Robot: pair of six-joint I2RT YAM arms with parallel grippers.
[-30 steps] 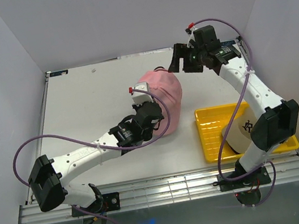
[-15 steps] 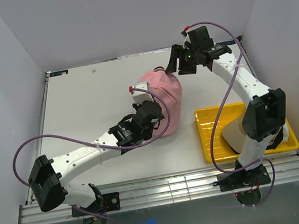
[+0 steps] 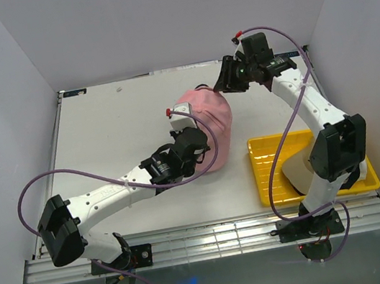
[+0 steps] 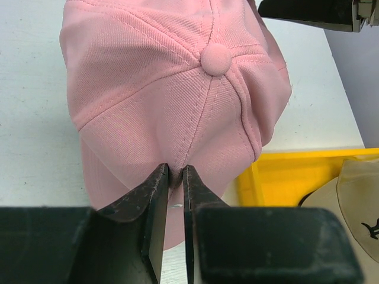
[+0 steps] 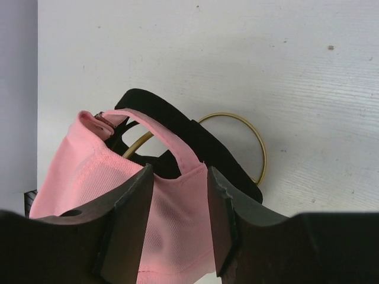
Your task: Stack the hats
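A pink hat (image 3: pixel 208 113) sits domed in mid-table over a black hat (image 5: pixel 195 139), whose strap shows beneath its back opening. My left gripper (image 3: pixel 200 147) is shut, pinching a fold of pink fabric low on the crown (image 4: pixel 177 89), its fingertips (image 4: pixel 159 177) nearly together. My right gripper (image 3: pixel 224 82) is at the hat's far side. Its jaws (image 5: pixel 177 171) stand apart with the pink rear panel and strap (image 5: pixel 172 201) between them. A tan hat (image 3: pixel 300 167) lies in the yellow tray.
A gold wire stand (image 5: pixel 257 142) shows under the hats as a ring on the white table. The yellow tray (image 3: pixel 264 151) sits at the right front, close to the right arm's base. White walls enclose the table on three sides.
My right gripper has come down and left onto the pink hat's back edge, and its jaws have narrowed. The left gripper keeps its pinch and has barely moved.
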